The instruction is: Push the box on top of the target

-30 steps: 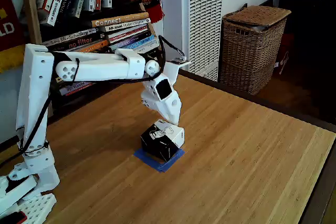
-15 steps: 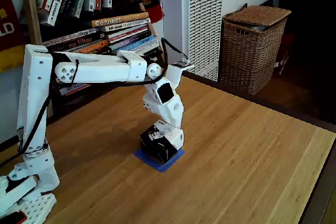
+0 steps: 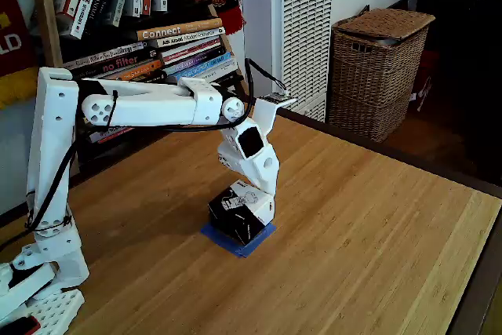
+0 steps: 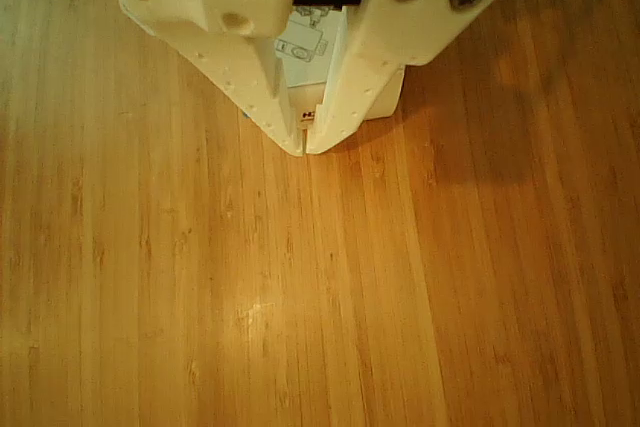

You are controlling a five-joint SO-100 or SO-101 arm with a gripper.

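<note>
Closed almost tip to tip, the gripper (image 4: 305, 145) presses against the box (image 3: 240, 211) from the wicker basket's side rather than clamping it, evidently to shove it. That box already sits on the target (image 3: 236, 239), blue tape peeking out at its front. Only bare table (image 3: 369, 225) surrounds it; the wicker basket (image 3: 376, 68) stands well apart.

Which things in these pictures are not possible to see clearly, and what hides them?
- The target, fixed view: the box covers most of it; only blue edges show.
- The box, other view: the gripper hides nearly all.
- Fit of box inside the target: not clear.
- Box graphics, fixed view: too small.
</note>
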